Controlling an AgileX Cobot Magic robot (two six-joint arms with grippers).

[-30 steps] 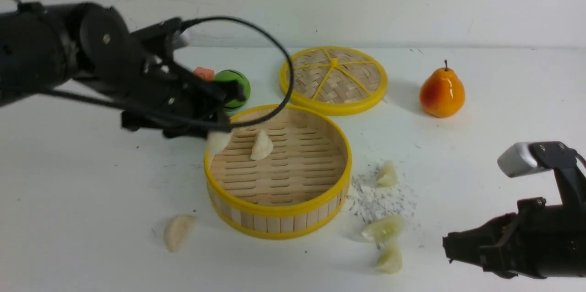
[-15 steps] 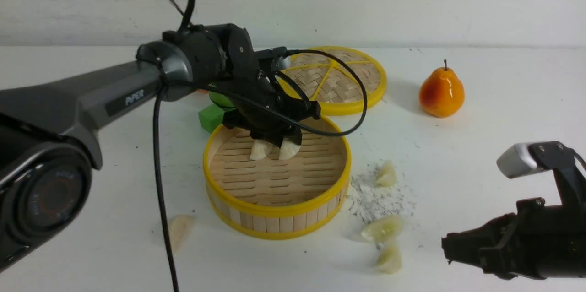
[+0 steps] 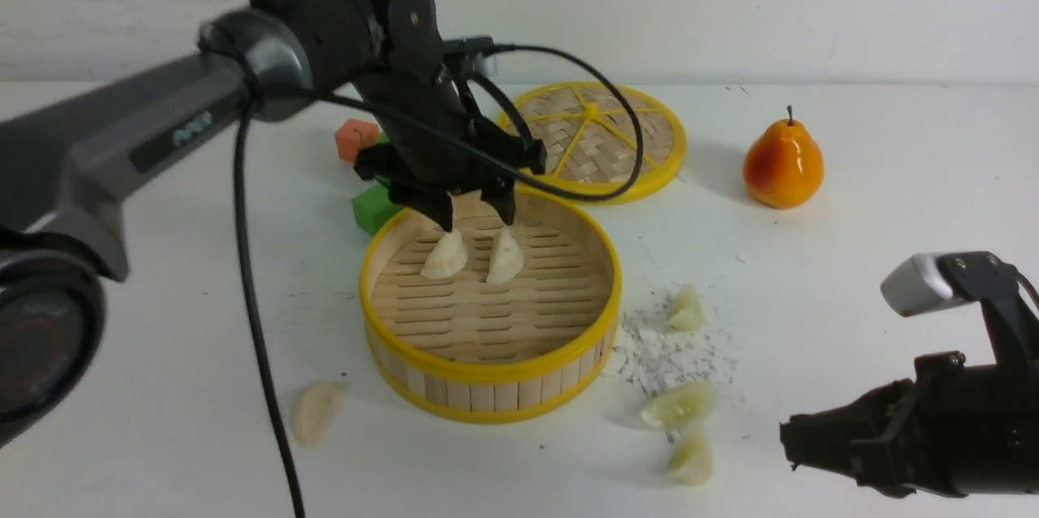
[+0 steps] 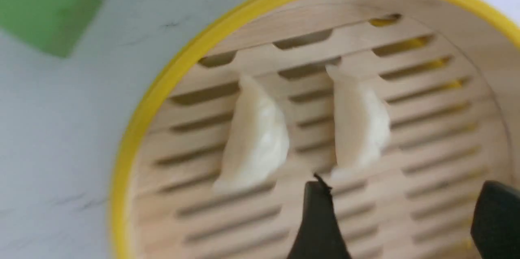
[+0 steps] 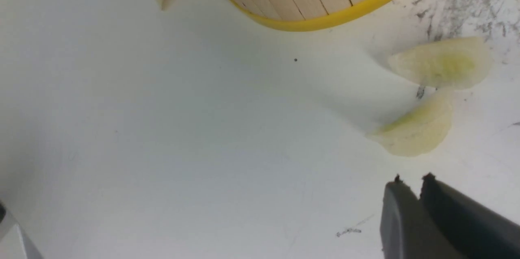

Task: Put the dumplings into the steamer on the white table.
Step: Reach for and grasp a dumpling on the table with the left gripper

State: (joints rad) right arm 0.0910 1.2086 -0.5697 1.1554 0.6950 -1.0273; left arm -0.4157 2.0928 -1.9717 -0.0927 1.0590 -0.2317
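The steamer point(image 3: 487, 378) stands mid-table on the white table point(image 3: 162, 323). Two cream dumplings point(image 3: 444, 256) point(image 3: 506, 256) lie side by side on its slatted floor. My left gripper point(image 3: 475, 213) hangs open just above them, holding nothing. The left wrist view shows both dumplings point(image 4: 258, 137) point(image 4: 359, 125) inside the steamer rim point(image 4: 162, 84), ahead of the spread left gripper point(image 4: 406, 198). Another cream dumpling point(image 3: 316, 411) lies left of the steamer. Three greenish dumplings point(image 3: 686, 308) point(image 3: 678, 406) point(image 3: 691, 457) lie to its right. My right gripper point(image 5: 412, 180) is shut and empty, near the nearest greenish dumpling point(image 5: 414, 129).
The woven lid point(image 3: 591, 140) lies flat behind the steamer, and an orange pear point(image 3: 783, 165) stands to its right. A green block point(image 3: 375, 208) and an orange block point(image 3: 357, 138) sit behind the steamer's left side. Grey scratch marks point(image 3: 674, 356) cover the table right of the steamer.
My left gripper carried a cream dumpling over the steamer, let it go beside the first one, opened and rose a little. The right arm has barely moved.
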